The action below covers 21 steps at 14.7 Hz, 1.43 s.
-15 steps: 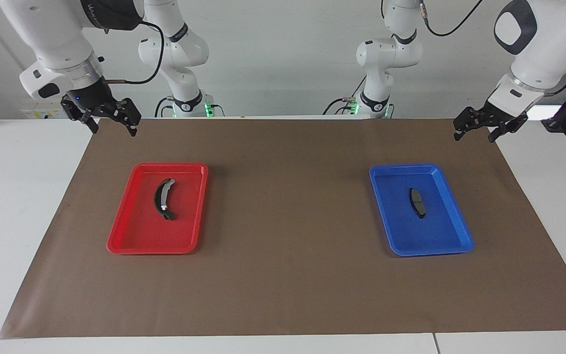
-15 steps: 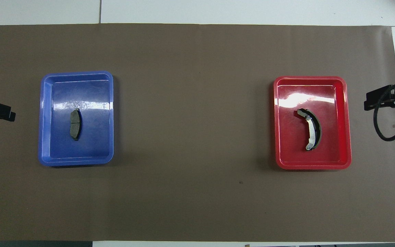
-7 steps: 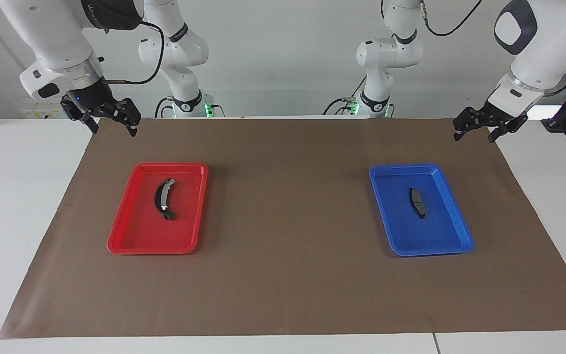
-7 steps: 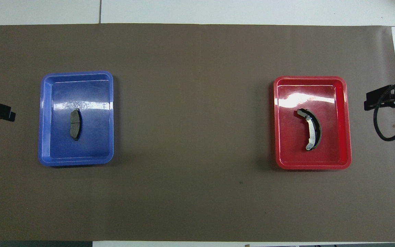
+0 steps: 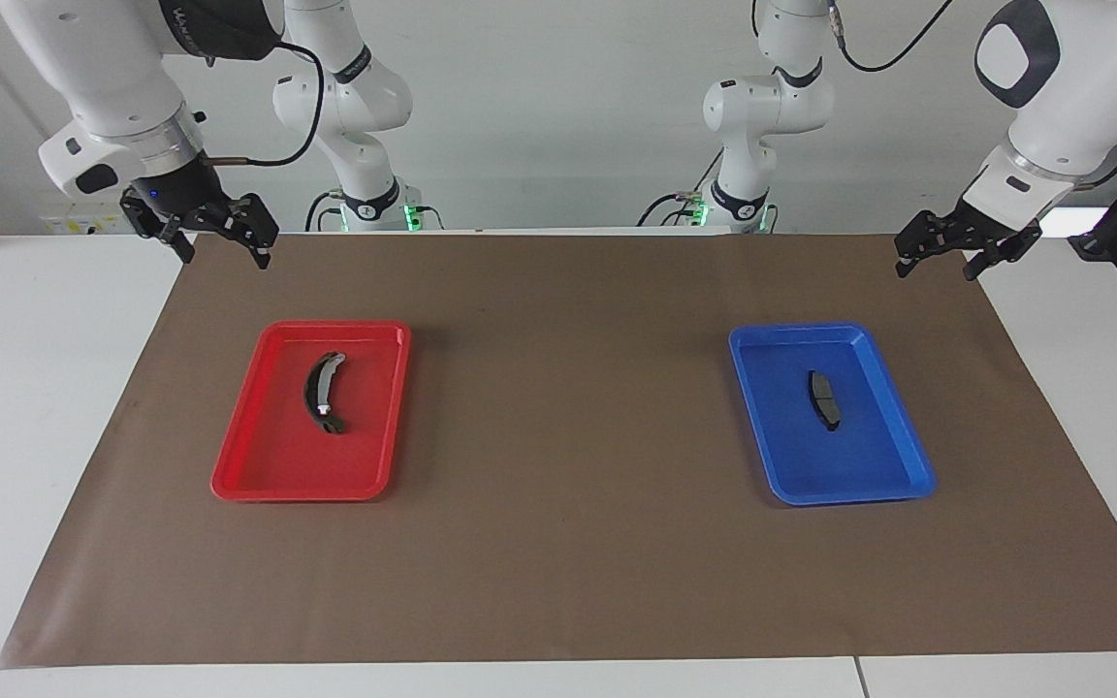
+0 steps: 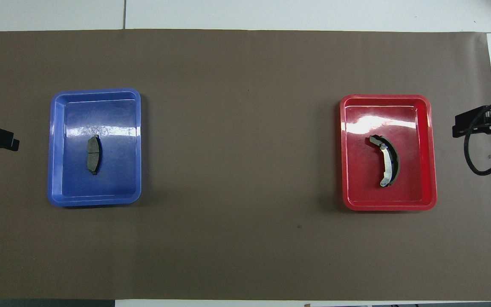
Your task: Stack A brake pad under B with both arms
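So in the facing view basically nothing is moving compared with half a second back: the short flat dark-grey brake pad A (image 5: 822, 399) is sitting in the blue plastic tray (image 5: 893, 475) toward the left arm's end of the surface, and the long black crescent brake piece B with the silver strip (image 5: 322, 392) is lying in the red plastic tray (image 5: 258, 475) toward the right arm's end, same spots as before. The left gripper (image 5: 937, 260) is hanging over the corner of the brown paper mat (image 5: 568, 543) with its fingers spread and grasping nothing, and the right gripper (image 5: 219, 247) is doing the same over its own corner, fingers released too. My read is that the task hasn't really kicked off, both arms are just waiting, and each one is looking at a pick from its own tray. In the overhead view it's matching up: pad A (image 6: 93, 154) is resting mid blue tray (image 6: 58, 192), B (image 6: 387, 160) is curving inside the red tray (image 6: 428, 196), silver face up, and the two are well apart. Only the gripper tips are poking in at the mat's ends. The white surface (image 6: 313, 13) is showing around the mat (image 6: 237, 238), with a plain pale wall behind the arms.
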{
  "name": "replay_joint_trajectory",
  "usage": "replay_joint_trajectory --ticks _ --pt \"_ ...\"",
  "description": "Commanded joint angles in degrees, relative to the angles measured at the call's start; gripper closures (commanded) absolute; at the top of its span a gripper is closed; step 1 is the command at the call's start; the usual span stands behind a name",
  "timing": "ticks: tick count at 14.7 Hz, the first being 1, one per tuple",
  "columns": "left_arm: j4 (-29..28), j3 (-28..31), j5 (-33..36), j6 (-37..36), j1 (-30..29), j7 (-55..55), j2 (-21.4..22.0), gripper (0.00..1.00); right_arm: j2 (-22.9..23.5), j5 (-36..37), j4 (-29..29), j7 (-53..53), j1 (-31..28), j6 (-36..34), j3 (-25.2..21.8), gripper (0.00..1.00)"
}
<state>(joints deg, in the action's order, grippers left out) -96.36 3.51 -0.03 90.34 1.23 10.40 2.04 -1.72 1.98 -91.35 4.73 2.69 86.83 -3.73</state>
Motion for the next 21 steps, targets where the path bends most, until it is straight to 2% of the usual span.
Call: replay_joint_trajectory --ticks 1,4,10,14,16,21 --pt "-1.2 -0.2 0.0 -0.9 -0.1 0.1 1.1 0.01 -0.7 0.2 -0.7 0.3 0.0 -0.3 0.1 0.01" --pt "-2.0 -0.3 0.0 2.2 0.8 0.1 1.1 0.01 -0.7 0.2 -0.7 0.2 0.0 -0.2 0.1 0.01" --pt "-16.8 -0.6 0.0 21.1 3.1 -0.1 1.4 0.01 -0.7 0.2 -0.8 0.2 0.0 -0.2 0.1 0.01" --pt "-28.1 -0.6 0.0 33.4 3.2 -0.3 0.4 0.01 -4.0 0.0 -9.4 -0.3 0.0 6.8 0.1 0.01" --pt "-32.1 -0.6 0.0 39.1 3.4 -0.3 -1.5 0.02 -5.9 0.0 -17.3 -0.9 0.0 13.9 0.2 0.01" --pt "-34.1 -0.7 0.0 48.9 3.4 -1.1 -7.3 0.03 -2.3 -3.6 -24.4 -5.1 0.0 23.7 0.2 0.01"
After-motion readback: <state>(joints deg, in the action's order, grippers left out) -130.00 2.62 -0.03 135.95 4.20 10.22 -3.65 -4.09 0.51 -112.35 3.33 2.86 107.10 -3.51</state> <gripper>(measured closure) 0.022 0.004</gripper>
